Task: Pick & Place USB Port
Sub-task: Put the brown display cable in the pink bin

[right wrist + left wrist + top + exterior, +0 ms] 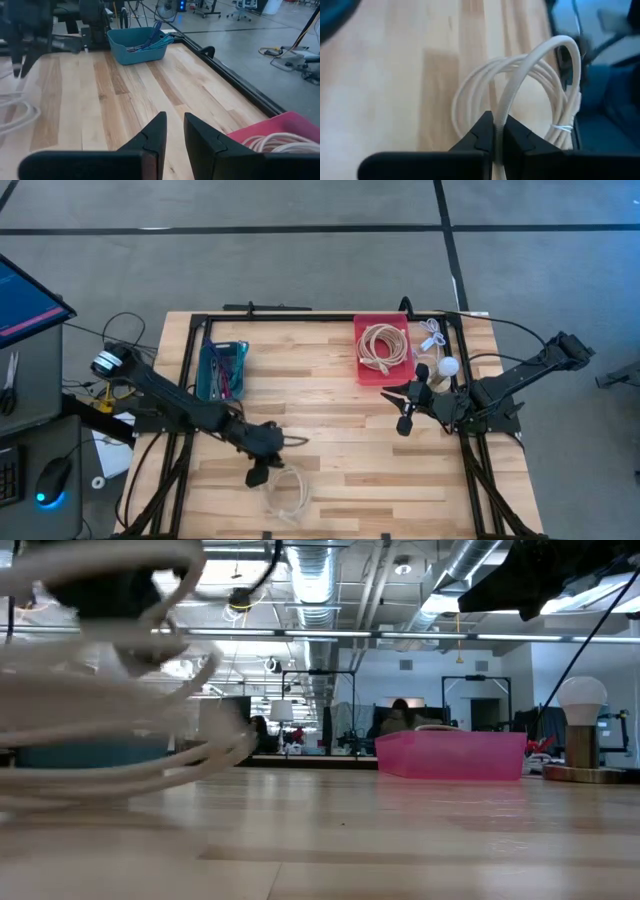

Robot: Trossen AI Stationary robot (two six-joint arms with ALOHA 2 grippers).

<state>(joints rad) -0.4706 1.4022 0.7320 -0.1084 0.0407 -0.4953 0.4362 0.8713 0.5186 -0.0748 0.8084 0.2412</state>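
Observation:
A white coiled USB cable (287, 492) lies near the table's front edge, left of the middle. In the low view it fills the left side as big blurred loops (120, 755). My left gripper (258, 472) is shut on one strand of it. My right gripper (405, 412) waits at the right side of the table, in front of the red bin. Its fingers (175, 127) stand slightly apart with nothing between them. My left gripper pinches a single strand of the coil (499, 125) between its two fingers (480, 137). It comes slanting down from the table's left side. That strand arches up out of the coil to the fingers, while the other loops (470, 95) hang lower, toward the table.
A red bin (358, 350) at the back right holds another coiled cable. A teal bin (222, 370) with cables stands at the back left. A small lamp with a round bulb (447, 366) stands right of the red bin. Bare wood (330, 420) lies between the arms.

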